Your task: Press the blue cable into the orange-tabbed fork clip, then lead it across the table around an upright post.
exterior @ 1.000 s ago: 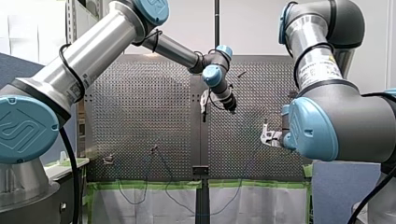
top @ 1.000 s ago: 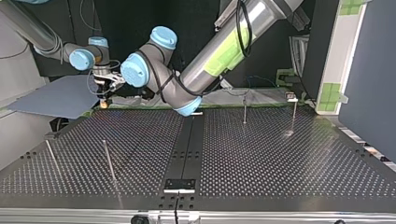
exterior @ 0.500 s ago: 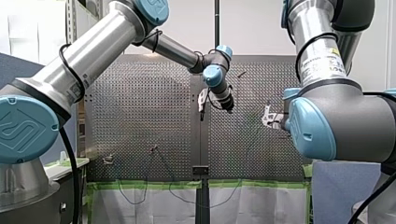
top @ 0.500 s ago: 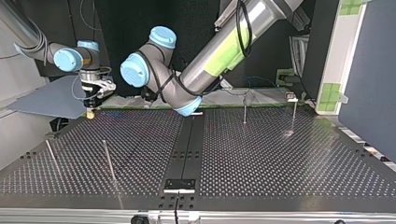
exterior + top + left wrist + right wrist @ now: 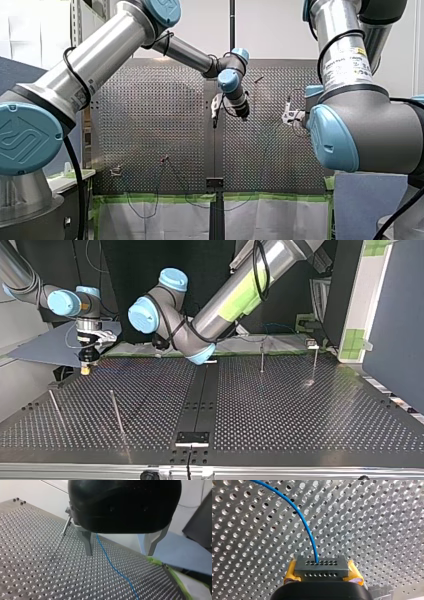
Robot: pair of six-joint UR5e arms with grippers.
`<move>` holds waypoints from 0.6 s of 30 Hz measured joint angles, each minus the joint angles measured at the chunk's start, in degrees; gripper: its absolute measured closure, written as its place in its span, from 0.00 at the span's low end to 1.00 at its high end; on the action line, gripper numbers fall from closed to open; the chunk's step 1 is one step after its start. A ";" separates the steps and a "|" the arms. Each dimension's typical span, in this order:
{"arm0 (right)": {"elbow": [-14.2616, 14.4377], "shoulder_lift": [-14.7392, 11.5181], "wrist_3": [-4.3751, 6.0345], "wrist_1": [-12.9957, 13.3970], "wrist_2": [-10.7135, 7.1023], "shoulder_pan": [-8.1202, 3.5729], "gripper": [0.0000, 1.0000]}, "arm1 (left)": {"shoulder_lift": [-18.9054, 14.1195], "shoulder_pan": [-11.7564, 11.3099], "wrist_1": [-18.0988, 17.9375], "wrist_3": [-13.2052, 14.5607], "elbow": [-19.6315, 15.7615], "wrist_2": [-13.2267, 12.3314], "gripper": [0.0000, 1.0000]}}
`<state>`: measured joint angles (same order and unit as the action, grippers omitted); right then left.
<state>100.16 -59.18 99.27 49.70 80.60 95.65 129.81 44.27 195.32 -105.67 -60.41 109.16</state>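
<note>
Tension mattered most, I judged: the blue cable (image 5: 300, 516) should be led low over the table (image 5: 280, 405) with gentle slack, so it could wrap an upright post (image 5: 117, 412) without pulling free. My right gripper (image 5: 321, 567) pinched a grey block on the cable between its yellow pads (image 5: 291, 571), the strand arching out ahead of it. My left gripper (image 5: 119, 552) hung with fingers (image 5: 88, 545) spread, the cable passing between them, apparently touching neither.
</note>
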 joint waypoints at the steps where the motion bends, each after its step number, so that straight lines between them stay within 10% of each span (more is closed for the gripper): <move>1: -0.02 -0.01 0.05 0.02 -0.02 -0.02 1.00 | 0.00 0.02 0.01 0.27 0.05 0.42 0.00; 18: -0.05 -0.12 0.14 1.32 -0.48 -0.18 1.00 | -0.05 0.40 -0.77 1.79 1.19 6.68 0.00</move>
<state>100.11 -59.29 99.42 51.03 80.12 95.47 129.76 44.67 194.55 -103.88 -59.21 115.84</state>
